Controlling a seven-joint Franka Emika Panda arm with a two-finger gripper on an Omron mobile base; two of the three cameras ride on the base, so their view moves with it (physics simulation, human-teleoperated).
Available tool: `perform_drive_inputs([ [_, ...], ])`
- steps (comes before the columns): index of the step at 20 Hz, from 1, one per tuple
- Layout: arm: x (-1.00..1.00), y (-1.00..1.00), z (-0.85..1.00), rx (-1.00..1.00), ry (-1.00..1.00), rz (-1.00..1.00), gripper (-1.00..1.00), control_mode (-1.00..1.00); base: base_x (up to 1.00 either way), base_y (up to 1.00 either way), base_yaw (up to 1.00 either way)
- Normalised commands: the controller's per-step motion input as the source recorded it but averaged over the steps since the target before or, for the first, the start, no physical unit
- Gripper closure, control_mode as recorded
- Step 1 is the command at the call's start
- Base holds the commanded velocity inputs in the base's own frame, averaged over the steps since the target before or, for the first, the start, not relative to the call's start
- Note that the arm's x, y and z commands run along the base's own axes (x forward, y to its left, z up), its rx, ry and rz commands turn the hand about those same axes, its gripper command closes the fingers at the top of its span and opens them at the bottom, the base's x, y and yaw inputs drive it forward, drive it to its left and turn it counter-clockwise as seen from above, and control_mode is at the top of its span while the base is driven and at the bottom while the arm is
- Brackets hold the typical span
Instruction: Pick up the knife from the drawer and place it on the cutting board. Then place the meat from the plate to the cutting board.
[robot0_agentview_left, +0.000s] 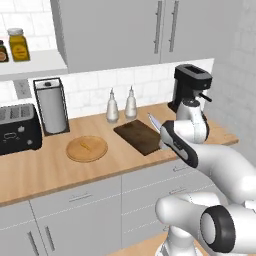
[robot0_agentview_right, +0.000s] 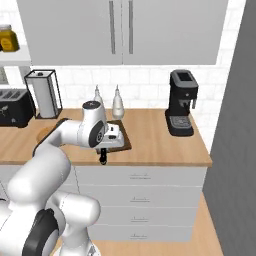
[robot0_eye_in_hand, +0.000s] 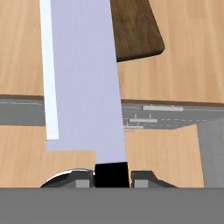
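Gripper (robot0_eye_in_hand: 112, 178) clamps knife (robot0_eye_in_hand: 83, 78) handle, blade pts over cutting board (robot0_agentview_left: 140, 135).

No readable text, jar labels (robot0_agentview_left: 19, 50) on the shelf too blurred to make out

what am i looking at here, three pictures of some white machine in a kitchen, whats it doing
It is a white robot arm on a drivable base in a simulated kitchen. Two pictures come from cameras on the base, behind the arm to its left and right; the third looks along the gripper itself. The gripper is shut on the black handle of the knife, whose blade points toward the dark cutting board. On the wooden counter also lies the round plate carrying the small orange meat.
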Motion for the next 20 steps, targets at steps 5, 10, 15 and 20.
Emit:
perform_drive_inputs([
  [5,0.00,0.00,0.00,0.00,0.00,0.00,1.00,1.00,0.38,0.18,0.28],
  [10,0.00,0.00,0.00,0.00,0.00,0.00,1.00,1.00,0.44,0.26,0.23],
  [15,0.00,0.00,0.00,0.00,0.00,0.00,1.00,1.00,0.45,0.21,0.05],
  [20,0.36,-0.02,-0.01,0.00,0.02,0.00,1.00,-1.00,0.36,0.00,0.00],
])
